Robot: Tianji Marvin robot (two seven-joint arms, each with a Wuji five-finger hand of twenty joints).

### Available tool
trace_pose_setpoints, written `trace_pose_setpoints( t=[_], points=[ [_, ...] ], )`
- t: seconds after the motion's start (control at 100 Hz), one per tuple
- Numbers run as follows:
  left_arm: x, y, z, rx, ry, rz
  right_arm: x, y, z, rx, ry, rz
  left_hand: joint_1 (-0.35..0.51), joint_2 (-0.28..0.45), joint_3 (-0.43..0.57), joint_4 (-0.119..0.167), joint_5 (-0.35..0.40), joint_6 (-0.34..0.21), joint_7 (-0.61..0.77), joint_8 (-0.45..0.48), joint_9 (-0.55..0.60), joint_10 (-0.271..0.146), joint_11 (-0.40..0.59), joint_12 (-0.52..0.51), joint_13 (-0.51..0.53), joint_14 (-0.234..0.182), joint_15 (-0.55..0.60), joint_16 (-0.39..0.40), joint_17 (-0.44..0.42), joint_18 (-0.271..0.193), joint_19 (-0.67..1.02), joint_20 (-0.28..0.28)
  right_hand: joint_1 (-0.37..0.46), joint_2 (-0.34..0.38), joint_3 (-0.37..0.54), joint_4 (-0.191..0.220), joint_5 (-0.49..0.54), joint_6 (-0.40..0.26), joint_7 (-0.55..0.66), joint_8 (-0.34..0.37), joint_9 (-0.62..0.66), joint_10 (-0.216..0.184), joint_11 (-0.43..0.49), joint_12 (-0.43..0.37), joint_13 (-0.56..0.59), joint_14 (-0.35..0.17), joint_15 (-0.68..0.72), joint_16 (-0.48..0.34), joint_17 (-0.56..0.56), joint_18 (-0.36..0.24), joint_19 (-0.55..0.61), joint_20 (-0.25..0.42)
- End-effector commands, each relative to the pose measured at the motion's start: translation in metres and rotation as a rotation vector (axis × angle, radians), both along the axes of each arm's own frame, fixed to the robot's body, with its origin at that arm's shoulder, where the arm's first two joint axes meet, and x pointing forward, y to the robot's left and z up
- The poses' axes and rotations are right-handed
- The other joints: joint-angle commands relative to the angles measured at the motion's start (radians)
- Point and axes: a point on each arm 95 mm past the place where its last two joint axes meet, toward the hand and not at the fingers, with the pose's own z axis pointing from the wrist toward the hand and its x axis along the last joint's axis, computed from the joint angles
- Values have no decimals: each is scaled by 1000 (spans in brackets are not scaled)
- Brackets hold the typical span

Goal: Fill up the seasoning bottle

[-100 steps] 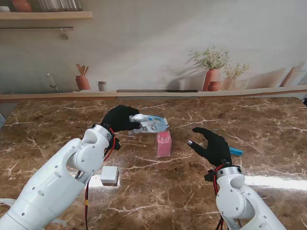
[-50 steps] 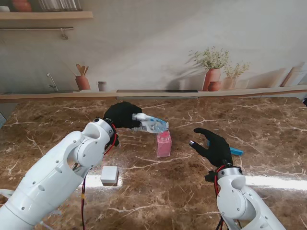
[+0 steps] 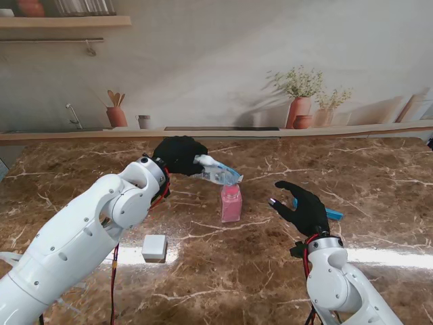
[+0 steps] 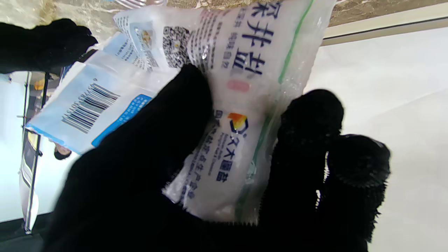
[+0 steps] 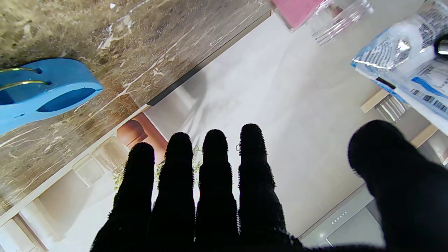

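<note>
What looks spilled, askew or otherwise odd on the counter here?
Nothing stands out. The salt bag is tilted in the left hand, its corner over the pink seasoning bottle, which stands upright. No spilled salt is visible on the marble. The right hand is open and holds nothing.

salt bag over bottle | clip right | small box left, nearer me

Brown marble table, white-veined, glossy, with a bright light glare near the front edge. Beyond it a pale grey wall printed with a kitchen scene: wooden shelf upper left, terracotta pots with dried plants, utensil jar, faucet.
</note>
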Motion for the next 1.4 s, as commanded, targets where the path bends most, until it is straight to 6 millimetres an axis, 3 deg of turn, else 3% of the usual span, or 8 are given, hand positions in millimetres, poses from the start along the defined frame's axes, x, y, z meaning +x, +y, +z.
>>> trace_pose_setpoints(
  t=[0.0,0.42,1.03,1.31,1.39],
  points=[
    [2,-2,7,20,-18,-15,-4,-1,-8,5,28,-2,127,126,287,90,174,-157,393,78,101,-178,127,41,44,-31,59,-12,29,-14,71,5,13,4,11,19,-9,-12,4,9,3,-6,2,10,-11,-4,8,9,-12,-11,-9,8],
    [7,-12,16,140,-40,-46,-5,-1,-12,14,39,-3,120,116,286,80,160,-141,369,57,101,-168,115,35,45,-39,65,-13,38,-20,72,4,15,4,13,16,-1,-14,7,9,9,-5,3,13,-11,-4,7,10,-11,-9,-10,12],
    [9,-18,27,255,-98,-94,-5,-1,-14,25,49,-5,75,90,265,37,128,-156,352,23,97,-166,87,28,45,-57,59,-20,45,-48,65,-5,14,7,17,16,10,-19,13,10,22,-2,8,21,-8,0,10,14,-9,0,-5,20],
    [11,-19,26,262,-96,-102,-6,-1,-15,32,57,-6,39,91,259,25,107,-170,342,-45,97,-148,70,24,45,-59,56,-20,45,-48,66,-6,14,9,22,16,18,-21,17,11,31,-4,12,26,-7,2,12,17,-10,2,-3,24],
    [11,-19,27,272,-101,-110,-6,-2,-15,32,58,-9,6,83,265,23,83,-178,353,-126,96,-134,59,19,44,-59,49,-20,43,-50,62,-7,13,9,24,16,20,-22,19,12,33,-3,13,28,-6,2,12,18,-14,4,-5,24]
  ],
)
